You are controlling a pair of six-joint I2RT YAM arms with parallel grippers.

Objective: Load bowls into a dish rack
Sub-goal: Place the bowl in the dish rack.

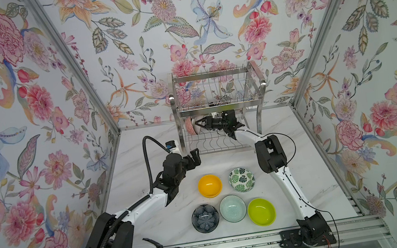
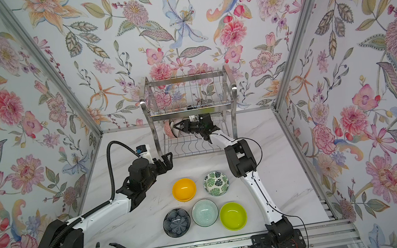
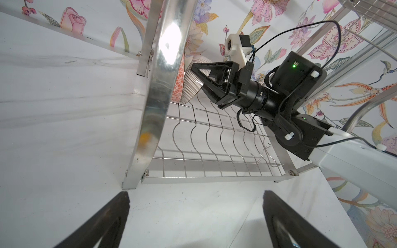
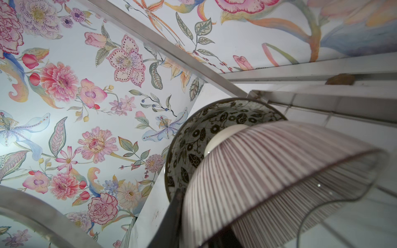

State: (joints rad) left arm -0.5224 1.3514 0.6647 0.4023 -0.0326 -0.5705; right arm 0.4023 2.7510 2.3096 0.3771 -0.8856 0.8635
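**Pink ribbed bowl (image 4: 268,171) on edge in the rack's lower tier**

Close against the right wrist camera, it stands tilted on its rim at the end of the dish rack's (image 1: 218,105) lower tier. That is the end by the curved leg nearer the left arm. Its foot points into the hollow of the black-and-white floral bowl (image 4: 193,137), slotted between it and that leg. Its mouth opens along the tier toward the rack's middle. Being round, it has no long axis; its centre line runs roughly along the rack's length.

The right gripper (image 1: 196,125) sits at its rim with fingers either side of the wall. Whether they pinch or have slackened I cannot tell. The left gripper (image 3: 196,194) hangs just in front of that same leg, fingers wide apart and empty.

In front of the rack, mouths up, the orange-yellow bowl (image 1: 209,185) and green leaf-print bowl (image 1: 241,179) lie nearest it. The dark blue-grey bowl (image 1: 205,218), pale mint bowl (image 1: 232,208) and lime green bowl (image 1: 261,211) lie farther out.

These look like glazed ceramic: stiff, slick, light, and liable to chip against wire. A pinch across the rim seems the only workable hold.
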